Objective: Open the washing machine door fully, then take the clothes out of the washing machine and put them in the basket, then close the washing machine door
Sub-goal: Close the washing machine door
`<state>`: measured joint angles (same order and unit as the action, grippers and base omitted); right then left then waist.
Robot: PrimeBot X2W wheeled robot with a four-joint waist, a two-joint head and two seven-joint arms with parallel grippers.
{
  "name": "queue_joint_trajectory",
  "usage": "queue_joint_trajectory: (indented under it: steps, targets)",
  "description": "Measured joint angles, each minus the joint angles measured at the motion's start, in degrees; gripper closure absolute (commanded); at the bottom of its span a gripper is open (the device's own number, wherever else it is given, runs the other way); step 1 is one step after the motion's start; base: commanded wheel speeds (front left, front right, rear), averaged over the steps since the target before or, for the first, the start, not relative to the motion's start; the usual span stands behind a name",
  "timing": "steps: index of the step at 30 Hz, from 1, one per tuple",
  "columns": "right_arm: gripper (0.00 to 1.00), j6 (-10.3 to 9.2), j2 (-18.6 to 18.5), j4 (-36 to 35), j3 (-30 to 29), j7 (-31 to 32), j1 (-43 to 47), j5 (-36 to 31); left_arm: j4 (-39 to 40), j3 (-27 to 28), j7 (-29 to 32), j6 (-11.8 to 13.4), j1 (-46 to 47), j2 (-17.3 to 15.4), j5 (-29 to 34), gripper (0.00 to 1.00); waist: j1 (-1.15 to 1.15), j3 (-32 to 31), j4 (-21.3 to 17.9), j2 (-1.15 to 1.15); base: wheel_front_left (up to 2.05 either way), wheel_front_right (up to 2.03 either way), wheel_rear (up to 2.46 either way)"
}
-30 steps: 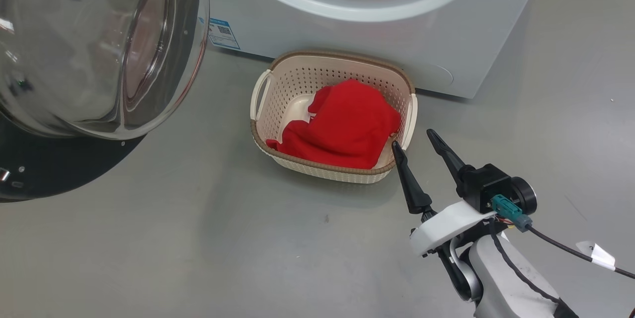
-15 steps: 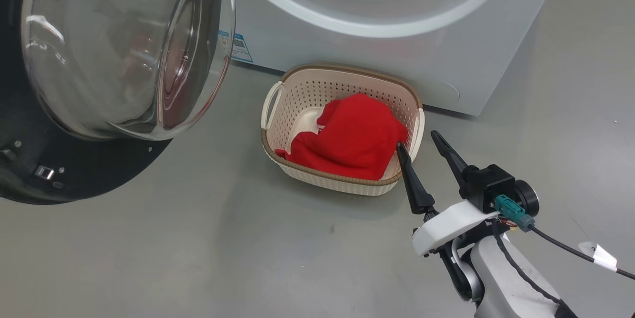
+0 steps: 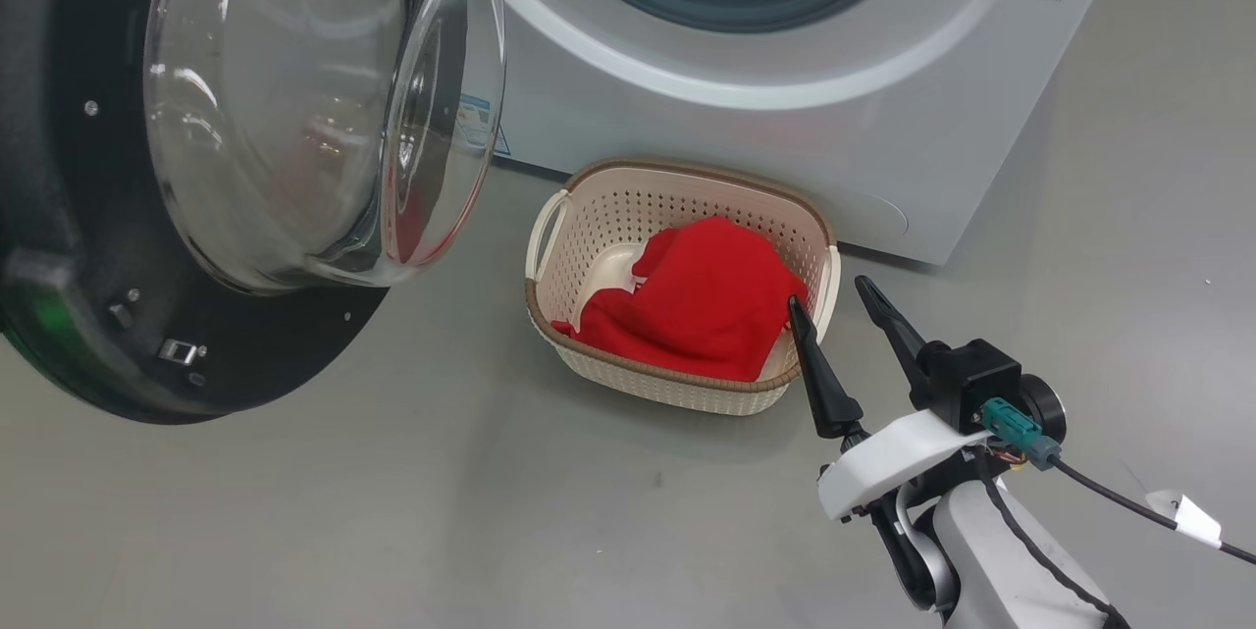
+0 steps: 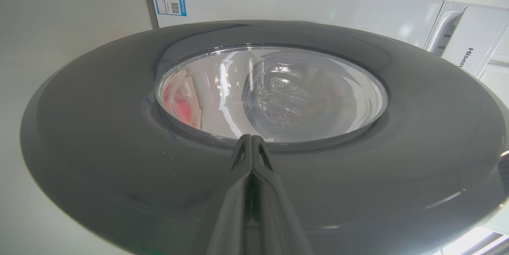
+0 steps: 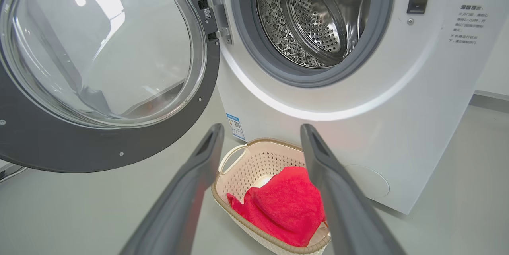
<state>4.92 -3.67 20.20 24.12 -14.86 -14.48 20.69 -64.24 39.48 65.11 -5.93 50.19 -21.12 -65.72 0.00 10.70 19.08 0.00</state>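
Clothes, a red heap, lie in the basket, filling its side toward 3 o'clock in the head view, with cream bottom showing toward 9. It stands on the grey floor, just before the washer at its 12 o'clock. At the basket's 10 o'clock the door is swung wide open, its glass bowl bulging toward the basket. What shows of the drum is perforated steel. At the basket's 4 o'clock hangs the right gripper, spread wide and empty, one fingertip by the near corner of the rim. The left gripper is closed on nothing, its tips at the window's 6 o'clock edge on the door's outer face; contact cannot be told.
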Motion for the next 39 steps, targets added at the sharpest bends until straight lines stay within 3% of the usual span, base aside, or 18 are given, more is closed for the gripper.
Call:
queue_joint_trajectory:
  steps: [29,39]
  targets:
    - [0.0,0.49,0.2,0.2,0.6,0.0,3.6,1.5,8.9,-1.4,7.0,-1.0,-8.2,11.4,-3.8,1.0,0.0,-4.8,0.7,0.0,0.0,0.0,0.0]
    - [0.0,0.48,0.2,0.0,0.3,0.0,3.7,1.5,14.2,-2.1,7.4,-1.0,-10.4,13.2,-3.9,1.0,0.0,-4.8,0.6,0.0,0.0,0.0,0.0]
